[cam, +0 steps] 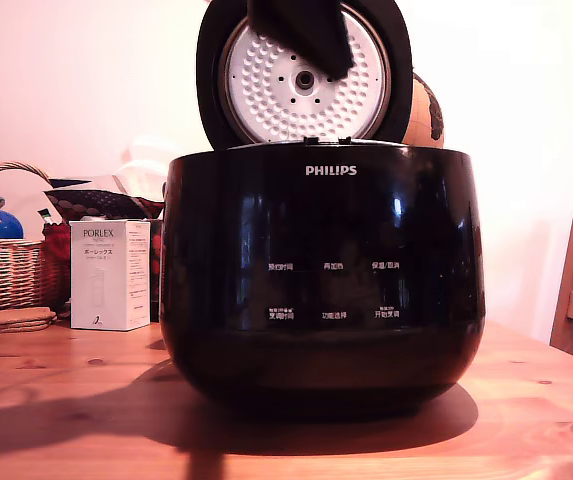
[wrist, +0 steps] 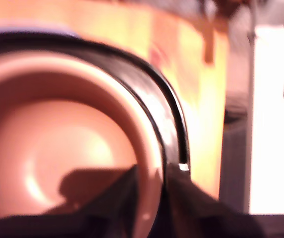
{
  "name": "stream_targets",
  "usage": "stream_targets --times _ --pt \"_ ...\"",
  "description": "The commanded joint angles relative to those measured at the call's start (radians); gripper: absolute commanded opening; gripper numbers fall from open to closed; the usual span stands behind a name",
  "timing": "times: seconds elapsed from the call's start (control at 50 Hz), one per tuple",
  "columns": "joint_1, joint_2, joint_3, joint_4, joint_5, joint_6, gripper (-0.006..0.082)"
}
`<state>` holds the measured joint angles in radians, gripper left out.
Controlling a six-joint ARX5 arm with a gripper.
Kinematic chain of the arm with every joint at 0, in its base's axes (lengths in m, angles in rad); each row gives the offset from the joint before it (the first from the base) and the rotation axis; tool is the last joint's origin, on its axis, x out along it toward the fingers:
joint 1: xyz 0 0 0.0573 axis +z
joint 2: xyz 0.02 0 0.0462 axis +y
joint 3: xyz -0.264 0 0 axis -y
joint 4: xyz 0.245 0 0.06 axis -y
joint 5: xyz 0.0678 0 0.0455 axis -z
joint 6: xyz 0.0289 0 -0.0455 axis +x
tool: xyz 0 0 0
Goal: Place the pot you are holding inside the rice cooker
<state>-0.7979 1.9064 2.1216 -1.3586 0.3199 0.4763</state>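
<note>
Warm, bright light fills the exterior view; the wall behind is pale and washed out. The rice cooker (cam: 322, 280) shows small bright streaks of glare on its glossy front and throws a broad dark shadow forward and toward the exterior view's left across the bench (cam: 56, 400). Focus is fair but slightly soft. The wrist view is heavily blurred and orange-tinted, with the pot (wrist: 57, 148) glowing pink, blown-out white at one side, and the fingers (wrist: 117, 203) a dark silhouette.
</note>
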Motion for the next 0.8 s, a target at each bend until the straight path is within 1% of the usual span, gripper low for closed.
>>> stream_targets --times 0.0,0.02,0.06,0.08,0.12,0.14,0.16,0.2,0.22,0.3,0.44,0.78 --pt "0.014 -0.011 0.038 0.003 -0.019 -0.133 -0.0019" --pt "0.018 -0.011 0.051 0.003 -0.03 -0.156 -0.0019" --pt "0.026 -0.011 0.077 0.003 -0.053 -0.156 -0.0019" --pt "0.03 -0.011 0.089 0.003 -0.068 -0.216 -0.0019" --pt "0.039 -0.013 0.115 0.004 -0.087 -0.217 -0.0019" --pt "0.043 -0.017 0.127 0.004 -0.12 -0.217 -0.0019" --pt "0.049 -0.019 0.137 0.004 -0.138 -0.249 -0.0019" --pt "0.061 -0.024 0.159 0.004 -0.175 -0.249 -0.0019" --pt "0.068 -0.027 0.17 0.004 -0.196 -0.269 -0.0019" --pt "0.104 -0.045 0.205 0.004 -0.248 -0.275 -0.0019" --pt "0.192 -0.084 0.24 0.004 -0.274 -0.288 -0.0019" --pt "0.438 -0.181 0.24 0.004 -0.276 -0.294 -0.0019"
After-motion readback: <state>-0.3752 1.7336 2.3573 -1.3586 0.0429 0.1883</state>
